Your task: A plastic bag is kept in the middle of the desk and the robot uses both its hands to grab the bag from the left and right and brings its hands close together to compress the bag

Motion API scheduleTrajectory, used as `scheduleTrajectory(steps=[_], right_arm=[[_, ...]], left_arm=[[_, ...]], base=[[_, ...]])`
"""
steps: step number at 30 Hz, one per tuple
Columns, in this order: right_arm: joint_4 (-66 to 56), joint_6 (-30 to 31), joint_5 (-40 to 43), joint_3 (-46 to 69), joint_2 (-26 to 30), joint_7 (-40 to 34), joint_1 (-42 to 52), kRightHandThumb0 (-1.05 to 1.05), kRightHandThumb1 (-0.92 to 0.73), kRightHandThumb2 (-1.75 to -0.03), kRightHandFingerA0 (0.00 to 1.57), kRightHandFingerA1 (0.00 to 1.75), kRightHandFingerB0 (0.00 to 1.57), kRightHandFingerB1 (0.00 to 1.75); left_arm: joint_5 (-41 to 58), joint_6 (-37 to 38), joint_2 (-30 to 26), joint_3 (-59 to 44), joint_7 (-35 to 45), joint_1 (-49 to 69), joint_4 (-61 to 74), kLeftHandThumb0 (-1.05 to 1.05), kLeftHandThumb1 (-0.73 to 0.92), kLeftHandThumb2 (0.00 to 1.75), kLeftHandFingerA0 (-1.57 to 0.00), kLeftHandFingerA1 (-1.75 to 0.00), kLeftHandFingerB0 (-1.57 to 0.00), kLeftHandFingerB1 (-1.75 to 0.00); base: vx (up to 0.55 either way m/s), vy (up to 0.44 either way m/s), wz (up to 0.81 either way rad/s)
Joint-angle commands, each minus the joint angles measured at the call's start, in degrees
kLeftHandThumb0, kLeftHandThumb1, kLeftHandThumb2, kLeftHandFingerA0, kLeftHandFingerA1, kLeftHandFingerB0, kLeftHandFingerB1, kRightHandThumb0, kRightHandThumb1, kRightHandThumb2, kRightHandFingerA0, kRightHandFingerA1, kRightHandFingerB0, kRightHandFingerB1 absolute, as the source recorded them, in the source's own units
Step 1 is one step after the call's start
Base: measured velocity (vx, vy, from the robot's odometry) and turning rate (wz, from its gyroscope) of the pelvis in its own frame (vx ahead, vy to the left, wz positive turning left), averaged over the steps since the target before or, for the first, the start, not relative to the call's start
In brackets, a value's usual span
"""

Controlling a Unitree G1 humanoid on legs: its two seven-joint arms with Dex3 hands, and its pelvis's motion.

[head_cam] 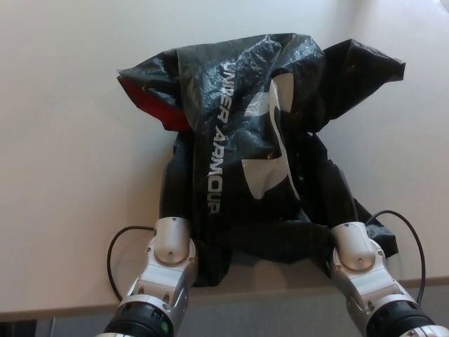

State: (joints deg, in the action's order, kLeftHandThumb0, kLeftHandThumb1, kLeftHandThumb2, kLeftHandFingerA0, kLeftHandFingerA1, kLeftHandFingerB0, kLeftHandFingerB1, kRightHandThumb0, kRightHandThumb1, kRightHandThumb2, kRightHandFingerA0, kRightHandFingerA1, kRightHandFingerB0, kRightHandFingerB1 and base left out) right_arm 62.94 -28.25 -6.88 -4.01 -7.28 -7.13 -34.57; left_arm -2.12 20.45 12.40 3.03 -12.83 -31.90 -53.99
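Head view: the black Under Armour plastic bag [245, 147] sits in the middle of the pale desk [63, 140], bunched into a tall, narrow heap with its white lettering running down a crease and a red lining showing at the far-left corner. A loose flap sticks out to the far right. The left hand [170, 189] is pressed against the bag's near-left side and the right hand [335, 196] against its near-right side; both are black against black plastic and largely buried in the folds, so I cannot tell how their fingers are set or whether they actually pinch the film. Only the silver wrists show clearly at the near edge, each with a thin black cable looping beside it.

The squeeze looks well advanced, judging by how narrow the bag's lower half is between the wrists. To finish it well, both hands should close inward evenly, so the bag stays centred and does not slide off to one side. Pressing low and level should keep the heap from popping upward or tipping toward the far edge.
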Motion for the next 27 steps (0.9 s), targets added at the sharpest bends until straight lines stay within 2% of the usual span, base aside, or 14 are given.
scheduleTrajectory(steps=[1, 7, 9, 11, 14, 15, 17, 18, 19, 21, 22, 23, 25, 27], right_arm=[[0.5, -0.9, 0.0, 0.1, -0.6, 0.9, -0.9, -0.84, -0.78, -0.93, 0.08, 0.32, 0.06, 0.26], [-2.7, 0.3, 2.3, 2.4, 2.4, 3.6, 0.2, -0.82, -0.73, -1.14, 0.00, 0.28, 0.10, 0.24], [-5.4, 0.8, 4.2, 5.6, 7.0, 4.1, 0.4, -0.83, -0.92, -0.68, 0.06, 0.28, 0.08, 0.23], [-8.1, 0.0, 5.1, 7.8, 10.4, 5.9, 1.0, -0.84, -0.74, -1.12, 0.03, 0.31, 0.09, 0.24], [-13.9, 0.0, 5.9, 10.5, 14.3, 5.9, 3.6, -0.78, -0.90, -0.68, 0.07, 0.31, 0.12, 0.24], [-16.4, 0.0, 5.8, 11.5, 16.3, 6.0, 4.7, -0.79, -0.70, -1.07, 0.05, 0.41, 0.08, 0.32], [-20.6, 0.9, 6.6, 12.9, 18.5, 7.0, 6.8, -0.86, -0.83, -0.72, 0.09, 0.36, 0.14, 0.25], [-25.9, 1.1, 7.6, 15.1, 21.0, 7.0, 9.6, -0.37, -0.47, -1.08, 0.02, 0.51, 0.00, 0.49], [-29.5, 1.5, 8.0, 16.0, 21.8, 7.3, 11.9, -0.84, -0.72, -1.11, 0.15, 0.51, 0.03, 0.40], [-35.6, 1.7, 8.7, 17.5, 22.0, 6.8, 15.0, -0.37, -0.48, -1.09, 0.02, 0.51, 0.00, 0.49], [-38.9, 1.3, 9.3, 18.2, 21.9, 6.7, 16.8, -0.82, -0.88, -0.69, 0.16, 0.39, 0.12, 0.27], [-43.5, 0.1, 9.6, 19.0, 21.4, 6.1, 19.4, -0.36, -0.51, -1.11, 0.02, 0.51, 0.00, 0.49], [-56.5, 0.7, 9.2, 19.8, 19.9, 5.1, 26.0, -0.37, -0.47, -1.09, 0.02, 0.51, 0.00, 0.49], [-63.0, -0.6, 9.9, 19.6, 19.6, 6.6, 30.7, -0.93, -0.76, -1.12, 0.02, 0.45, 0.12, 0.34]], left_arm=[[-1.0, 1.6, -0.8, 0.1, 0.9, 0.2, 0.5, -0.63, 0.92, 1.23, 0.00, -0.28, -0.09, -0.36], [1.9, -3.5, -2.7, -3.0, 2.8, 1.2, 6.2, -0.66, 0.92, 0.86, -0.05, -0.34, -0.08, -0.22], [3.0, -4.6, -7.9, -5.9, 4.2, 1.2, 9.8, -0.70, 0.83, 1.16, -0.06, -0.40, -0.06, -0.28], [4.2, -5.6, -11.1, -8.4, 5.4, 1.7, 13.1, -0.72, 0.82, 1.15, -0.07, -0.42, -0.07, -0.29], [4.9, -8.2, -15.4, -10.6, 7.3, 4.0, 20.6, -0.74, 0.91, 0.81, -0.07, -0.37, -0.11, -0.23], [6.4, -9.5, -17.1, -11.9, 8.6, 5.2, 24.3, -0.72, 0.92, 0.79, -0.07, -0.36, -0.11, -0.23], [6.4, -9.4, -19.8, -12.9, 9.7, 6.4, 27.3, -0.68, 0.80, 1.17, -0.03, -0.48, -0.05, -0.36], [7.5, -10.8, -22.9, -15.3, 10.4, 8.7, 33.4, -0.73, 0.82, 1.17, -0.05, -0.47, -0.04, -0.35], [8.8, -11.8, -23.1, -16.5, 10.3, 10.8, 37.4, -0.71, 0.79, 1.17, -0.07, -0.48, -0.01, -0.38], [11.0, -13.5, -22.7, -18.0, 9.8, 13.5, 44.6, -0.71, 0.79, 1.18, -0.06, -0.48, -0.02, -0.37], [12.4, -13.8, -21.8, -18.5, 9.4, 15.4, 49.1, -0.82, 0.84, 1.19, -0.14, -0.51, 0.00, -0.37], [13.8, -13.6, -20.9, -18.7, 9.4, 18.0, 55.3, -0.76, 0.83, 1.19, -0.14, -0.51, 0.00, -0.38], [16.0, -12.5, -19.3, -17.3, 10.1, 24.0, 67.6, -0.34, 0.56, 1.15, 0.00, -0.51, 0.00, -0.50], [14.9, -12.0, -18.8, -15.9, 10.1, 29.2, 74.8, -0.77, 0.92, 0.79, -0.15, -0.38, -0.09, -0.27]], base=[[0.00, 0.000, 0.00], [0.00, 0.000, 0.00], [0.00, 0.000, 0.00], [0.00, 0.000, 0.00], [0.00, 0.000, 0.00], [0.00, 0.000, 0.00], [0.00, 0.000, 0.00], [0.00, 0.000, 0.00], [0.00, 0.000, 0.00], [0.00, 0.000, 0.00], [0.00, 0.000, 0.00], [0.00, 0.000, 0.00], [0.00, 0.000, 0.00], [0.00, 0.000, 0.00]])
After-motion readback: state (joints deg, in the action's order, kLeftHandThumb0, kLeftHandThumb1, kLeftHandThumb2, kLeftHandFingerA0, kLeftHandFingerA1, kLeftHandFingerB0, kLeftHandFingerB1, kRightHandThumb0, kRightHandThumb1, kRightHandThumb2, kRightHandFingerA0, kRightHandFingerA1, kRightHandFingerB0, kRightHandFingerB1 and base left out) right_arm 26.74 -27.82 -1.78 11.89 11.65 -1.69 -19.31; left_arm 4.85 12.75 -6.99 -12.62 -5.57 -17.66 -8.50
